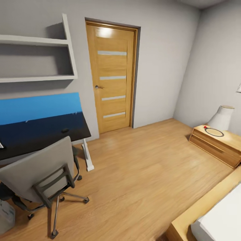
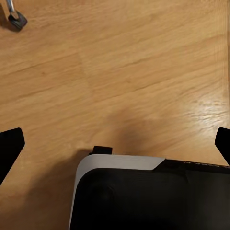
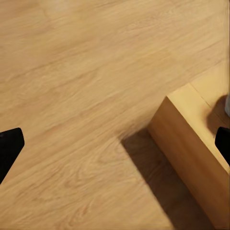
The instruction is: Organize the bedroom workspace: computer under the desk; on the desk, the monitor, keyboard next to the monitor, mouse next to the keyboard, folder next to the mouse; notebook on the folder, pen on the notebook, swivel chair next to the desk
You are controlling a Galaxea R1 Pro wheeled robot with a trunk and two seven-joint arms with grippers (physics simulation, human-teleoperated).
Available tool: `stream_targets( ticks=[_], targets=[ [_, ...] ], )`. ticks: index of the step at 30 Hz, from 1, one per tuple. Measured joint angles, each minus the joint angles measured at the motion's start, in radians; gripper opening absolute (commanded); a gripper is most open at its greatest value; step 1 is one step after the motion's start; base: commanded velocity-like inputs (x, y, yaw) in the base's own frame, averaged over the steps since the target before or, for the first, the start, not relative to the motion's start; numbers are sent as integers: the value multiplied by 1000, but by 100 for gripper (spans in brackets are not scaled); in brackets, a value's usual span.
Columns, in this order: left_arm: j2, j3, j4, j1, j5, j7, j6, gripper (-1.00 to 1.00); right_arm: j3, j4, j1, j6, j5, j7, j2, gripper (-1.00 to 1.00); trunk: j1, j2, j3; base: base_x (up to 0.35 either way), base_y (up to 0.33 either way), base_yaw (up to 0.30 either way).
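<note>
Desk (image 1: 43, 134) and swivel chair (image 1: 40, 167) sit at the room's left; chair just beside it. Both grippers' jaws are spread, holding nothing. Best turn left slowly, keeping clear of the chair's legs.

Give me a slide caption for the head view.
Bedroom: swivel chair at the desk, door shut, nightstand with lamp.

Closed door (image 1: 113, 75); wall shelves (image 1: 36, 60); lamp (image 1: 221, 117) on nightstand (image 1: 217, 144)
</note>
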Motion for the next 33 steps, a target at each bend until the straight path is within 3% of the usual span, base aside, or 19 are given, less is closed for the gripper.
stream_targets(
  ticks=[17,33],
  targets=[
    [0,1,0,0,1,0,-1,100,0,0,0,-1,0,0,0,100,0,0,-5,227,197,-290],
    [0,1,0,0,1,0,-1,100,1,0,0,-3,3,0,2,100,0,0,-5,78,41,-286]
  ],
)
